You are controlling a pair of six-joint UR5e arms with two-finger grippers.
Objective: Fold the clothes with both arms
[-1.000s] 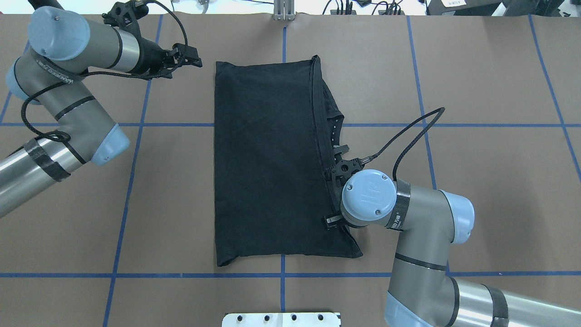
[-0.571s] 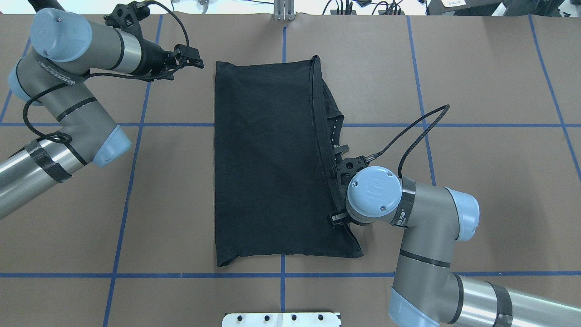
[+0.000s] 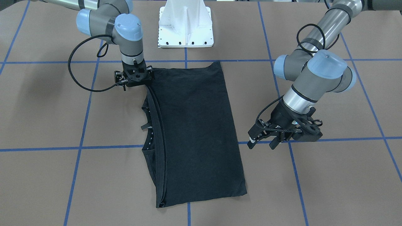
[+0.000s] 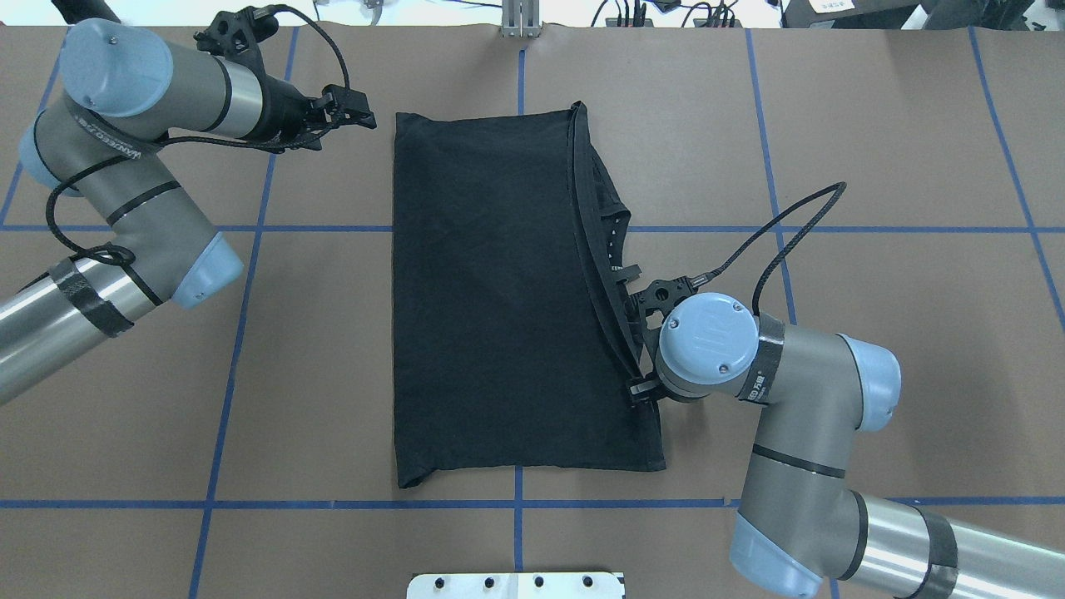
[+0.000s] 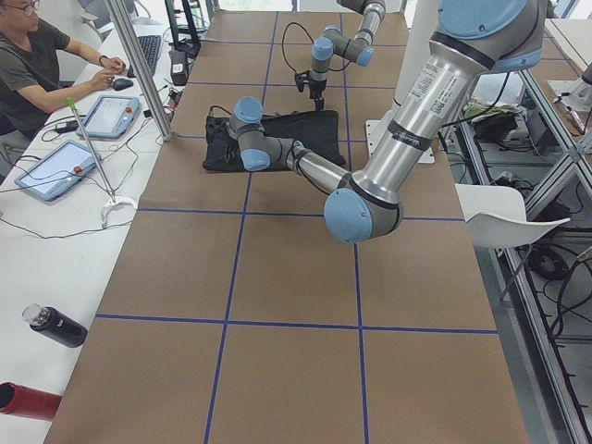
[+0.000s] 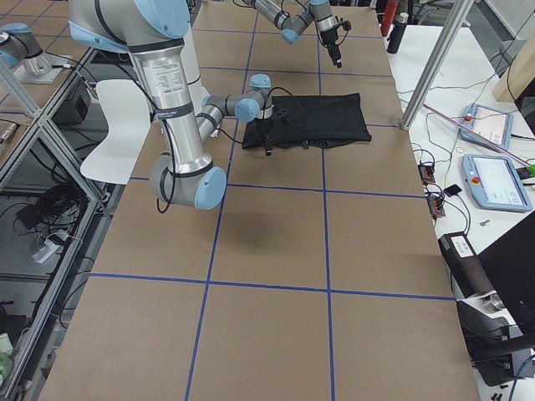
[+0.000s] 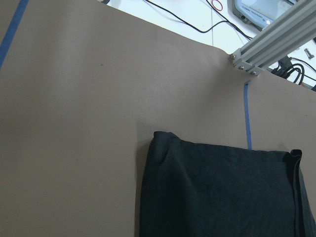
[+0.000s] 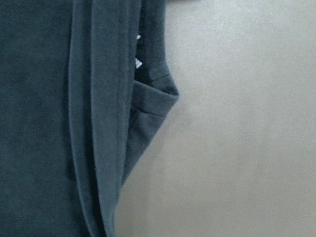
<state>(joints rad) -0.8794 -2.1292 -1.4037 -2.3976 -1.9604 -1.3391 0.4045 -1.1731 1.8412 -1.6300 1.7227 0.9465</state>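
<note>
Straight out from the white bolted pedestal base (image 3: 186,28), the black short-sleeved T-shirt (image 4: 491,291) lies flat on the brown paper-covered table (image 4: 874,125). It's folded into one long strip running away from the base, plain side up (no print showing). Loose layered edges and the neck opening (image 8: 148,94) all sit on the strip's robot-right side, so my guess is that side needs pinning before any cross fold. Right black two-finger gripper (image 3: 137,80) points down at that edge, toward the end nearer the base. Its fingers are hidden under the wrist, so can't tell if it's spread, but it's not clamped on cloth. Left black two-finger gripper (image 3: 262,143) hangs by the corner farthest from the base, off the opposite long edge: fingers apart, holding nothing, clear of the cloth. Likely staged to take that corner. Risk: layers slip apart on lift.
</note>
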